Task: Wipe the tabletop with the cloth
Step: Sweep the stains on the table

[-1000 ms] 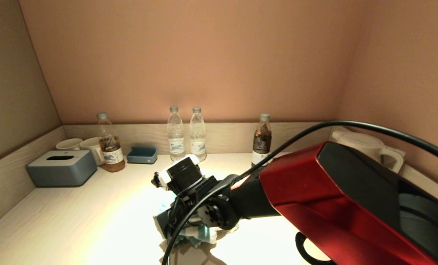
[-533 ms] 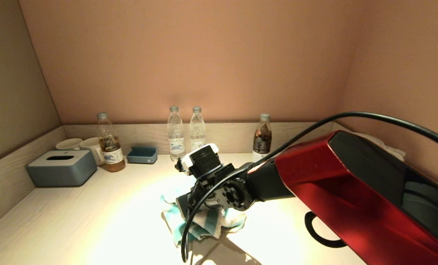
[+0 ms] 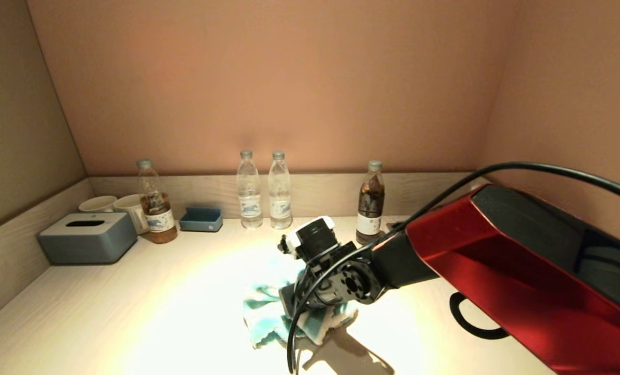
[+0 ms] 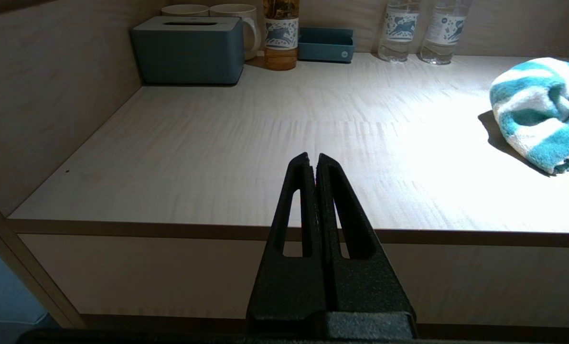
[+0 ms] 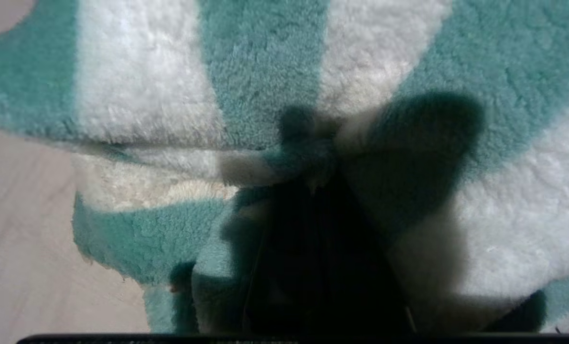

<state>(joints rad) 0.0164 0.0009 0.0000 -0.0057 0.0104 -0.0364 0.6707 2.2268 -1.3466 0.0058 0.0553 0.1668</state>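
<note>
- Left wrist view: the left gripper sat closed and empty before the tabletop edge, far from the cloth.
- The right gripper pressed down at a slant, clamped on the bunched cloth mid-table.
- Bottles stood beyond.

right hand: fingertips buried in cloth, lost in shadow at lower centre | cloth: cut off by right edge in left wrist view, partly behind wrist in head view | bottle labels: print too small to read
</note>
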